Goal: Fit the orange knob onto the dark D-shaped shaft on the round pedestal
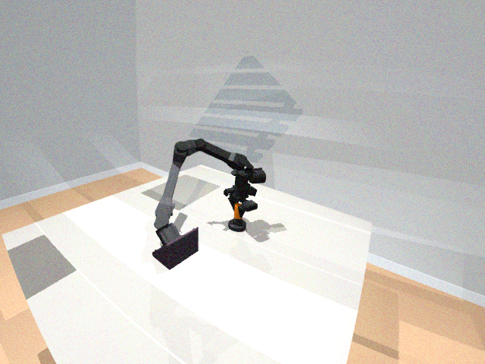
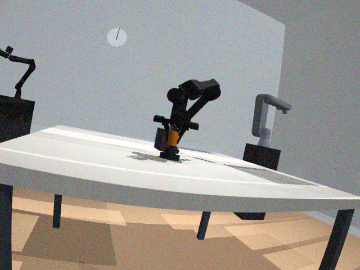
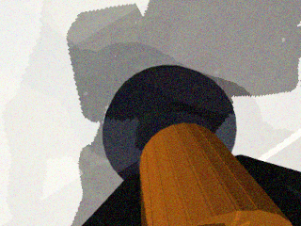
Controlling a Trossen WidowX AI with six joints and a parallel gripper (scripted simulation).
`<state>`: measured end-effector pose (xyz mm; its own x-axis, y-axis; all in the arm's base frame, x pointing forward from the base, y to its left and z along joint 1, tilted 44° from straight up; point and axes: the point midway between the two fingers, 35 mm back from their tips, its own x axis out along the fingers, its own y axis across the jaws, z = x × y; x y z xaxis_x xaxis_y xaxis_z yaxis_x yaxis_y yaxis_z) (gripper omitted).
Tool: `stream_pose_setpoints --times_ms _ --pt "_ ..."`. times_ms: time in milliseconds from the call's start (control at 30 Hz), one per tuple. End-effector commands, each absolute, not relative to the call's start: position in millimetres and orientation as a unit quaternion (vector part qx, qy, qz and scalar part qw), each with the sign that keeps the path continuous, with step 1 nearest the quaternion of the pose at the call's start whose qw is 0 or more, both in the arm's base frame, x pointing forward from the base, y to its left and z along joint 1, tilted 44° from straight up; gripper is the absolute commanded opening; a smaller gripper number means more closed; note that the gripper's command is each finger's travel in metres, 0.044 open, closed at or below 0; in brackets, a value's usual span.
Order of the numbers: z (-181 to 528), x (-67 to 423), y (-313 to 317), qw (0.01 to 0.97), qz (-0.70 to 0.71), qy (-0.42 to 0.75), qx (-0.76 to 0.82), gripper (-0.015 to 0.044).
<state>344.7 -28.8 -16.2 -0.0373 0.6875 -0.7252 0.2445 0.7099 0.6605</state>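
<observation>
The orange knob [image 1: 236, 211] [image 2: 172, 137] [image 3: 201, 195] is a cylinder held between the fingers of my gripper [image 1: 237, 208] [image 2: 172, 135]. It stands upright right over the dark round pedestal [image 1: 236, 224] [image 2: 170, 155] [image 3: 164, 107] on the white table [image 1: 273, 282] [image 2: 87, 162]. In the exterior view a short dark gap shows between the knob's lower end and the pedestal's base. In the wrist view the knob covers the middle of the pedestal, so the shaft is hidden. The gripper is shut on the knob.
My arm's dark base block [image 1: 176, 247] sits on the table to the left of the pedestal. Off the table, a grey arm on a dark box [image 2: 262, 122] stands at the right and a black arm on a dark stand [image 2: 16, 95] at the left.
</observation>
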Motion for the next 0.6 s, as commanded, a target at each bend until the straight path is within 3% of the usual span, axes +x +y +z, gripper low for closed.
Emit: stream_pose_setpoints --times_ms 0,567 --pt "-16 345 -28 0.608 0.182 0.696 0.336 0.0000" --pt "-27 343 -19 0.608 0.182 0.696 0.336 0.0000"
